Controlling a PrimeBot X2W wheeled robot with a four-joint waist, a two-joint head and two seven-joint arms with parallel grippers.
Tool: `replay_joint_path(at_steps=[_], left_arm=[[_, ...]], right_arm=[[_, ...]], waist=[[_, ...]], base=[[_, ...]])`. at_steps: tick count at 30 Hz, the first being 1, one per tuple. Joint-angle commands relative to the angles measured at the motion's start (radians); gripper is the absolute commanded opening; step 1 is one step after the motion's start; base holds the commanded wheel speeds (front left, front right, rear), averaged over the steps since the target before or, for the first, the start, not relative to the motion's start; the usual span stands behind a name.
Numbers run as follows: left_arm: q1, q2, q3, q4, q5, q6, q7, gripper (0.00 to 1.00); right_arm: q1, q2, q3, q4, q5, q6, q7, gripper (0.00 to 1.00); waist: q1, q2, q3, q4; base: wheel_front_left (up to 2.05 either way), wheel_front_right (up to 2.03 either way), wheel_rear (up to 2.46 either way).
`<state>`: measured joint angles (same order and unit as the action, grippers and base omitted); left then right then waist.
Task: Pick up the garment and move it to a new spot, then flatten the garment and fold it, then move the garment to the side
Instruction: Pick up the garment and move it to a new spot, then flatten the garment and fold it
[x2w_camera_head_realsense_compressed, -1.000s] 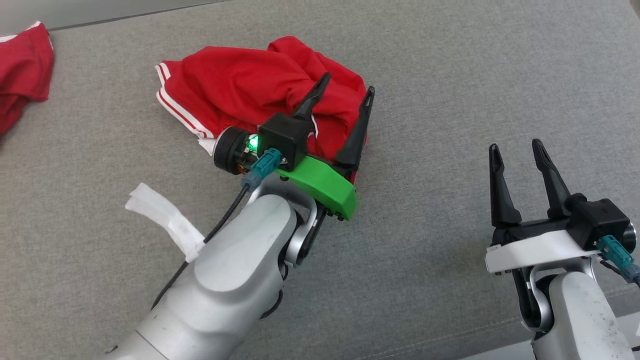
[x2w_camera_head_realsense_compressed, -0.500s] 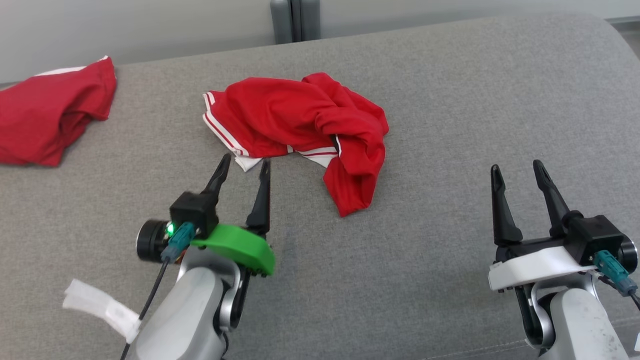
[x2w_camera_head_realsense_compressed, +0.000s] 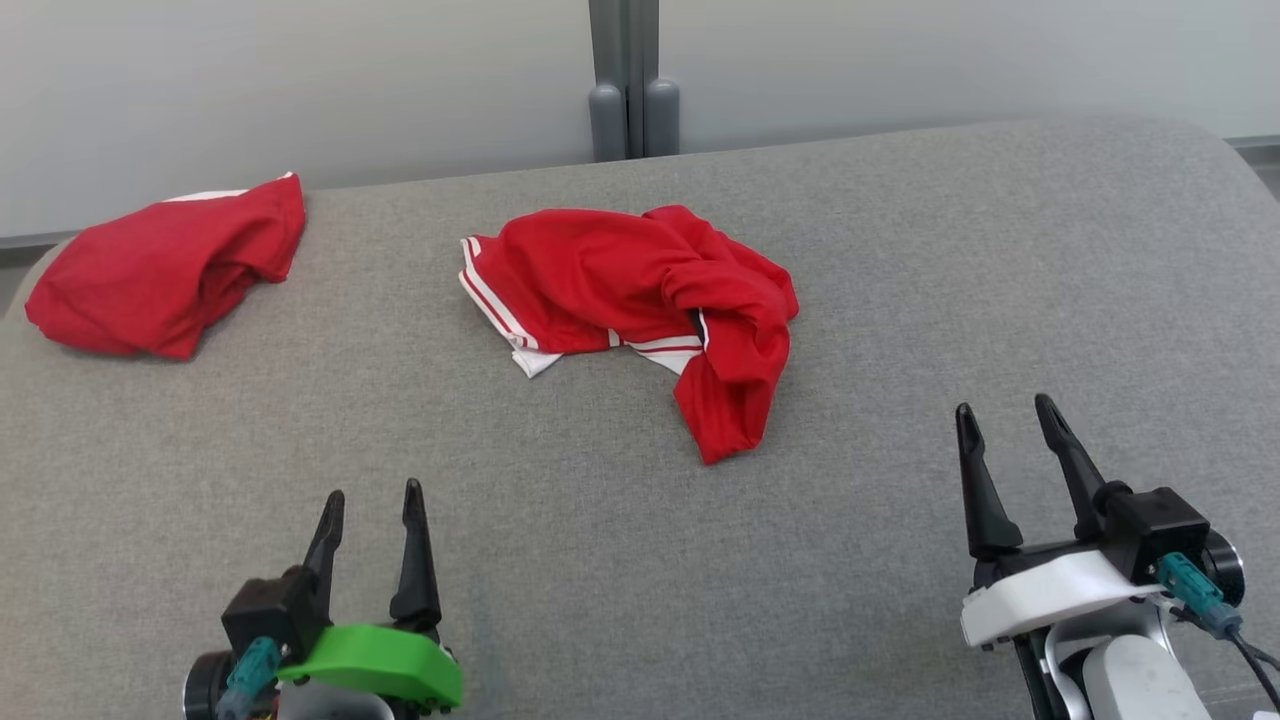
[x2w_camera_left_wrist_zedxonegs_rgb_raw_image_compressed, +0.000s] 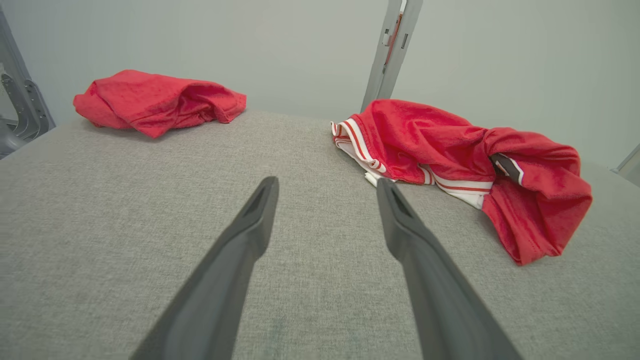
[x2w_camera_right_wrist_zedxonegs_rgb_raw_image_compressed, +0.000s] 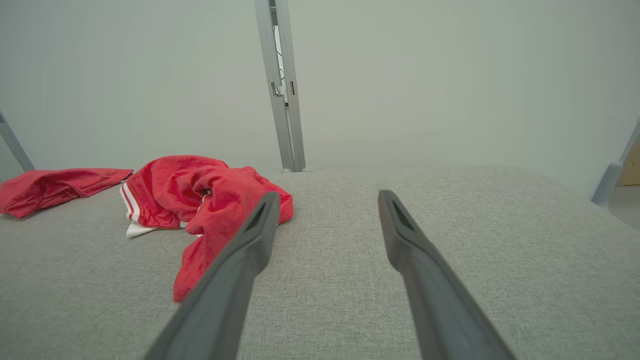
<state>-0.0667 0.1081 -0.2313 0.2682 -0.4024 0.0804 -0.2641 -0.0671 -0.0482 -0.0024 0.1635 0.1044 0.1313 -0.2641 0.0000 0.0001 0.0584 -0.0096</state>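
A: What kind of site?
B: Looks like a robot test cell in a lab, not a home.
A: Evidence?
B: Grey upholstered pad as the work surface. Plain pale partition panels along its far edge, joined by a grey metal post. Metal framing past its left edge.
A: Props?
B: Red striped garment mid-pad, second red garment at the far left corner.

- left gripper: base cut by head view's bottom edge
- garment: folds hide its shape; dark tag too small to read
- other red cloth: clipped at right wrist view's left edge
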Motion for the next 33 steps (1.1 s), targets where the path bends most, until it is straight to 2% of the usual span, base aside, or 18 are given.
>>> replay_joint_path(at_steps=[1,7,17,33], left_arm=[[0.03,-0.009,0.012,-0.009,0.013,-0.006,-0.001,1.0],[0.098,-0.035,0.054,-0.031,0.05,-0.029,-0.001,1.0],[0.121,-0.051,0.089,-0.027,0.081,-0.052,-0.001,1.0],[0.116,-0.057,0.101,-0.01,0.096,-0.061,-0.001,1.0]], right_arm=[[0.018,-0.004,0.003,0.006,0.007,-0.001,-0.001,1.0],[0.048,-0.004,0.027,0.027,0.028,-0.001,-0.001,1.0],[0.055,-0.004,0.044,0.044,0.04,-0.001,-0.001,1.0],[0.049,-0.004,0.037,0.056,0.021,-0.001,-0.001,1.0]], waist=[[0.0,-0.0001,-0.017,0.003],[0.0,-0.0001,-0.047,0.001],[0.0,-0.0001,-0.06,-0.001],[0.0,-0.0001,-0.054,0.012]], base=[[0.0,0.0,0.0],[0.0,0.0,0.0],[0.0,0.0,0.0],[0.0,0.0,0.0]])
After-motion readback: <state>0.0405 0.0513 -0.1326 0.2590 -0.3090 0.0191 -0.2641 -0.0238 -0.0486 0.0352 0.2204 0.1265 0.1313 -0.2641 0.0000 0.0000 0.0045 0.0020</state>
